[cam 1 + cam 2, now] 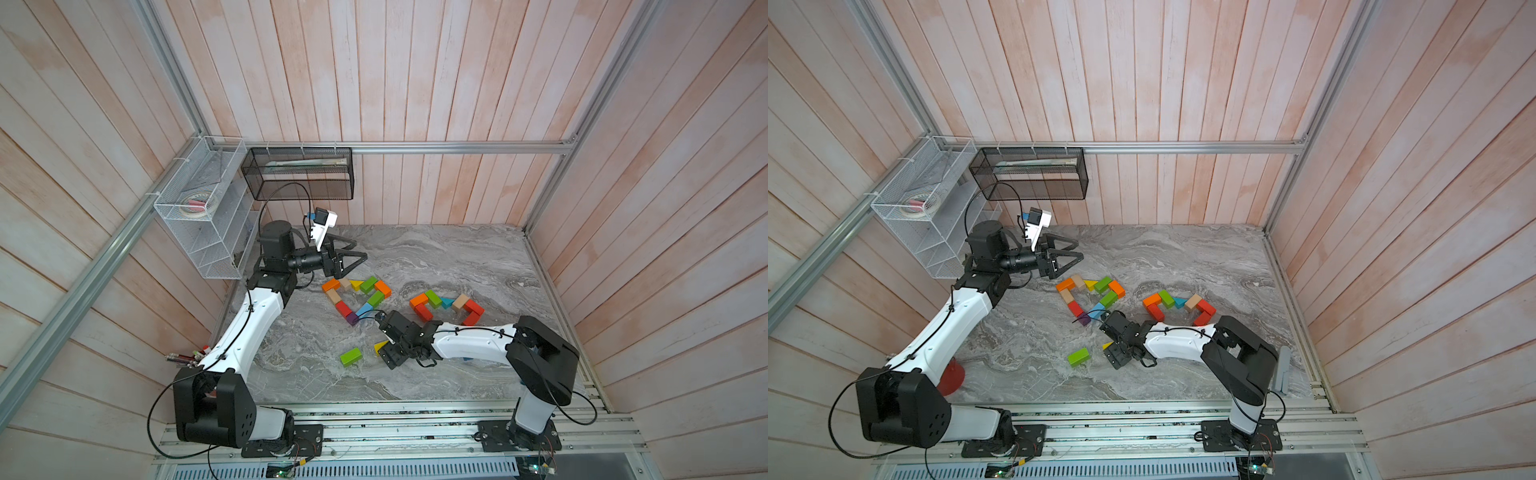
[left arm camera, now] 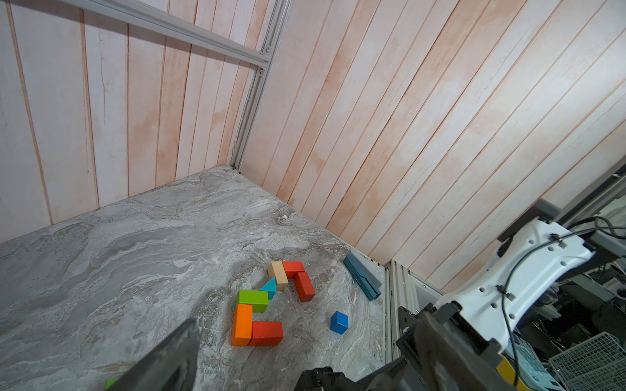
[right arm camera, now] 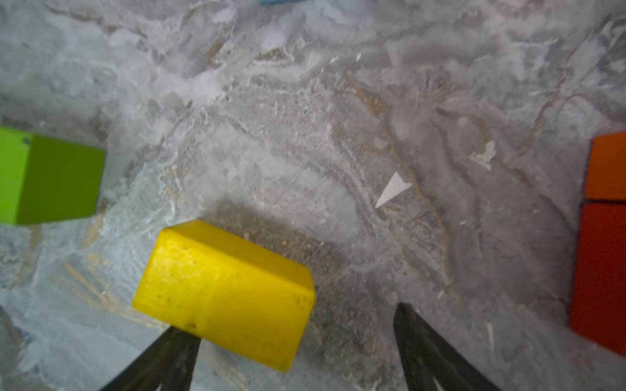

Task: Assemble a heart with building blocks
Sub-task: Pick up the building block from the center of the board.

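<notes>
right end effector (image 3: 291,321) released, jaws wide, low over the counter (image 3: 305,118). yellow wedge (image 3: 223,291) lies partly between them, touching one finger, with a gap to the other. green brick (image 1: 350,356) is just left of it. Farther out is a ring of blocks (image 1: 357,299), with an open group of blocks (image 1: 446,307) to its right. left end effector (image 1: 360,249) released, empty, hovering far left.

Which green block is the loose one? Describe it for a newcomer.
On the marble table, look nearer the front edge than the two block clusters. The green block lies alone there, beside the right gripper; other green ones touch neighbours.
</notes>
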Action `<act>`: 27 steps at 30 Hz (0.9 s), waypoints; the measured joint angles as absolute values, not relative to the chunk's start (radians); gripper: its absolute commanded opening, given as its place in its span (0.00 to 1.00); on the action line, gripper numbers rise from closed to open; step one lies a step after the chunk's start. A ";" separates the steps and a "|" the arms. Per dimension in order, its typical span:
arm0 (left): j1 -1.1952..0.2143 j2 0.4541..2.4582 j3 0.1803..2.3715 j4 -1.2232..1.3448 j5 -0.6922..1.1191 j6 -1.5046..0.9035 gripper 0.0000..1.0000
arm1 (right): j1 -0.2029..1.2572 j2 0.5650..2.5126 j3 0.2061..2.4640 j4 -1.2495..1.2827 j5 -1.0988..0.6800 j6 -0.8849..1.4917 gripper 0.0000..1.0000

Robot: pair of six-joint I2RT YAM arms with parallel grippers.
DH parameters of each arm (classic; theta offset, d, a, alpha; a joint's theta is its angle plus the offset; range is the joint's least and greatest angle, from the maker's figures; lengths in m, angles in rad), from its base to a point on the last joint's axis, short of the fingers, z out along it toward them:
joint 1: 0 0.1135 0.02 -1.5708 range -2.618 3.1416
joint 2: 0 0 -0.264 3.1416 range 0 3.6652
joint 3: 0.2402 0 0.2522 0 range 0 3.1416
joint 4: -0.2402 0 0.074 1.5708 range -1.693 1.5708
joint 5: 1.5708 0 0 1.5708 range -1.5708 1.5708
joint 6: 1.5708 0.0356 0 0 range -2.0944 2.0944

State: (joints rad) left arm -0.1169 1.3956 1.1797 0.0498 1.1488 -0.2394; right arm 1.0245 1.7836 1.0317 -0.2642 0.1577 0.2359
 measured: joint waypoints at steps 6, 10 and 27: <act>-0.116 1.396 1.176 0.073 1.156 -0.259 1.00 | 0.989 1.831 1.105 -0.240 0.135 0.196 0.69; -0.112 1.395 1.176 0.088 1.166 -0.268 1.00 | 0.977 1.837 1.116 -0.233 0.100 0.159 0.50; -0.109 1.394 1.163 0.128 1.179 -0.301 1.00 | 0.958 1.798 1.050 -0.242 0.048 0.128 0.27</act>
